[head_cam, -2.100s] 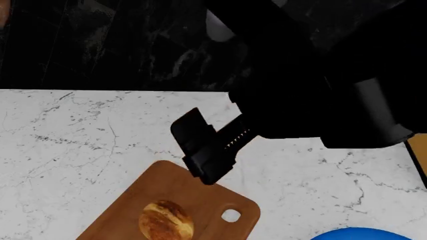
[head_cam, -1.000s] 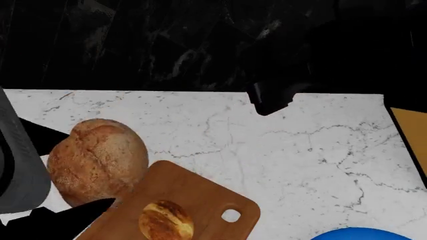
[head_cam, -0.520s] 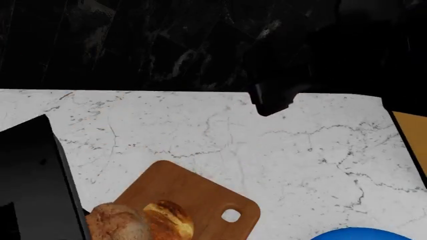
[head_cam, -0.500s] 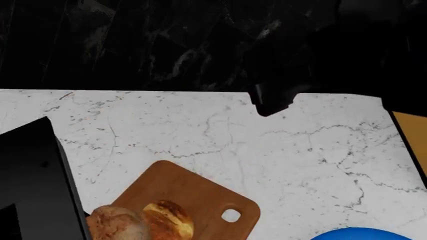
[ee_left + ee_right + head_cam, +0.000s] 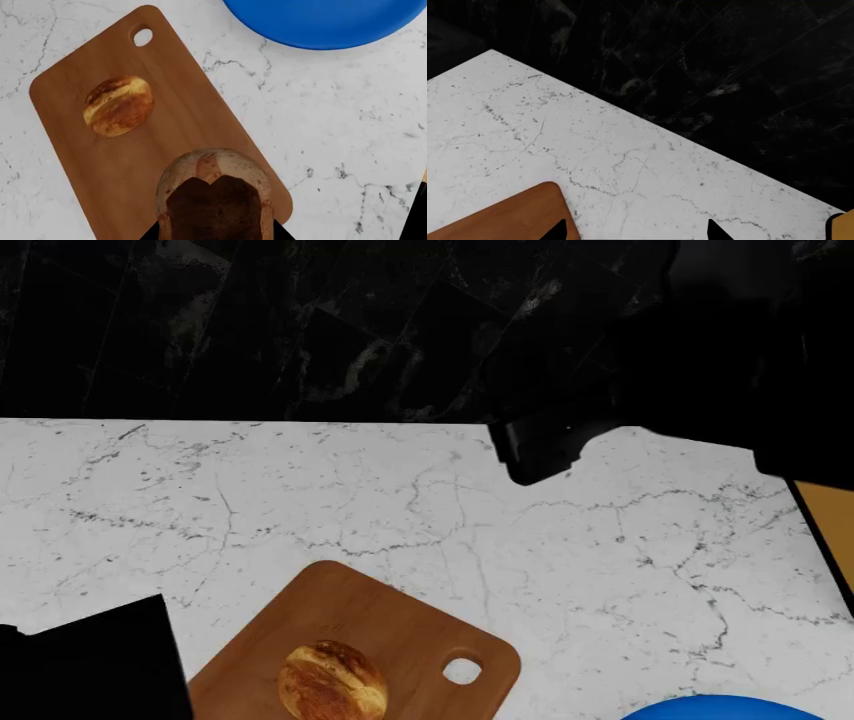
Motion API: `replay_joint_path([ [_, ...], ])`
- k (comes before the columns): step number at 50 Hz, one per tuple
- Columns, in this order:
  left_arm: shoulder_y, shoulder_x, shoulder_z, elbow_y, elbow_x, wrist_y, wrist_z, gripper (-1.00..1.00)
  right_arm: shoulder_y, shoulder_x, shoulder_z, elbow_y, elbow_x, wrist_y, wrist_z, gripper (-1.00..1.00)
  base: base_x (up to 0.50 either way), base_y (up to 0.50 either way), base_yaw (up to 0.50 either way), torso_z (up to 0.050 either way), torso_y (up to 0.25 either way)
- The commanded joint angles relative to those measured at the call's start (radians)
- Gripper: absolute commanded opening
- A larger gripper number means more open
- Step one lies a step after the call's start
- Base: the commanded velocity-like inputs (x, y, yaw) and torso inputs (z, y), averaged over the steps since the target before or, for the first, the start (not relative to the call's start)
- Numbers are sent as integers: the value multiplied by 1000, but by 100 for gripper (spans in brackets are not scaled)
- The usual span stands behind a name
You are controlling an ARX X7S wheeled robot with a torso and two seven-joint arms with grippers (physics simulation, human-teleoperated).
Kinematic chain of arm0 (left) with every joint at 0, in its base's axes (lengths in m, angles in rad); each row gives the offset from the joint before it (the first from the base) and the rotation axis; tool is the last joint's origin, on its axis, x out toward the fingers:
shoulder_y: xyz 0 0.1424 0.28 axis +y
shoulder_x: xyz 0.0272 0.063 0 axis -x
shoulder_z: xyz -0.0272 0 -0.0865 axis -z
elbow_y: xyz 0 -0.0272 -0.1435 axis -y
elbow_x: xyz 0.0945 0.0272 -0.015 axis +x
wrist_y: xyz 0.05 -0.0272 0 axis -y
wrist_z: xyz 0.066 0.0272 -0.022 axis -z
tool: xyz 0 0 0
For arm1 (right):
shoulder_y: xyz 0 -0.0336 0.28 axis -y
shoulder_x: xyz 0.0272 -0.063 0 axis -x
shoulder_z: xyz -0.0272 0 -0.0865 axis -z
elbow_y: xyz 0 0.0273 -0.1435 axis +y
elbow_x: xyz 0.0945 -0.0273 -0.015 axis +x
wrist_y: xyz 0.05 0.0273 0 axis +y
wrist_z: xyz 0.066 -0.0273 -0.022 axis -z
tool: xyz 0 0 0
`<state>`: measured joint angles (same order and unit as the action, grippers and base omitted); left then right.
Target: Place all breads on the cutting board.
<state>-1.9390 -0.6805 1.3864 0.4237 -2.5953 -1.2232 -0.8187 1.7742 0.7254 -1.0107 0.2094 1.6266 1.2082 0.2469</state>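
**Second roll hangs over the board, release not yet made**

The main risk is a bad drop. The darker brown roll [image 5: 213,185] sits in the left pincer [image 5: 215,225] above the near end of the cutting board [image 5: 100,165], close to the board's long edge on the side facing the blue plate [image 5: 327,20]. How high it hangs I cannot tell from the left wrist view. If the jaws part while it is still raised, a round roll could well bounce or roll off that edge onto the white marble desk [image 5: 347,125], and the task would stay unfinished. A lateral shift while lowering could carry it past the edge too. It is well apart from the golden-orange roll [image 5: 119,105], so knocking that one seems unlikely.

The left arm comes in over the board with its wrist camera looking straight down. Its dark fingers close on the brown roll, a shadow covering much of the top of the crust. In the head view only a black block of that arm [image 5: 87,665] shows at the lower corner, hiding the roll it carries.

The golden-orange roll already lies on the board, in the half nearer the small hole [image 5: 142,36].

The right arm [image 5: 547,450] is held away over the far side of the desk. Its right pincer [image 5: 634,232] shows two finger tips spread apart with nothing between them.
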Motion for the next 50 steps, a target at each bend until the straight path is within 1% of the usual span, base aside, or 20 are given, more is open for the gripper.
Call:
replay_joint_path([
  [1,72,-15,18,-35,73,-33,22,-100,-13,-3,-6,-9,0,-7,-2,100,0,0,0,0,0],
  [6,99,-18,29,-52,108,-49,30,-100,-11,-7,-8,-5,-2,-8,-6,100,0,0,0,0,2],
  [17,91,-25,11,-121,158,-87,61,-100,-31,-1,-10,-16,3,-18,-1,100,0,0,0,0,0],
  [24,84,-15,-2,-161,191,-95,76,-100,-35,-1,-14,-15,-1,-22,-7,100,0,0,0,0,0],
  [32,107,-3,-26,-200,248,-94,108,-100,-39,-2,-16,-17,5,-23,-3,100,0,0,0,0,0],
  [35,119,7,-43,-232,288,-115,144,-100,-39,-6,-17,-15,5,-24,-5,100,0,0,0,0,0],
  [41,169,27,-49,-242,346,-107,173,-100,-45,-4,-21,-13,-4,-29,-16,100,0,0,0,0,0],
  [50,206,41,-56,-267,407,-106,209,-100,-63,-4,-24,-20,-7,-42,-19,100,0,0,0,0,0],
])
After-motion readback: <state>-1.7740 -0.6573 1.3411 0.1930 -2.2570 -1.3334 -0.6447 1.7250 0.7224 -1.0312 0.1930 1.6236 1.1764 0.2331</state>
